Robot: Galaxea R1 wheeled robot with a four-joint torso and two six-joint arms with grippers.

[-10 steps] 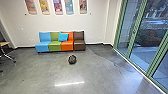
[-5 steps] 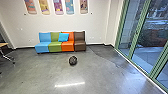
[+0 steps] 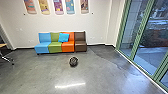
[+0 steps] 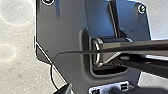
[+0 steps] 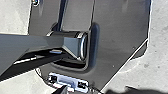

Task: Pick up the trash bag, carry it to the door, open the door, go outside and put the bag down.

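And there's the bag [image 3: 73, 61], on the floor [image 3: 42, 72] in front of the seats [image 3: 61, 47]! Looks like the approach, pickup not yet made, and that calls for rolling close, then reaching low; left end effector [image 4: 65, 89], right end effector [image 5: 62, 90], released or clenched, I can't tell

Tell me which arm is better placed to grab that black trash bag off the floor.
Probably the left, slightly: the trash bag lies a little left of the head view's middle, in front of the coloured seats. It looks beyond either arm's reach now.
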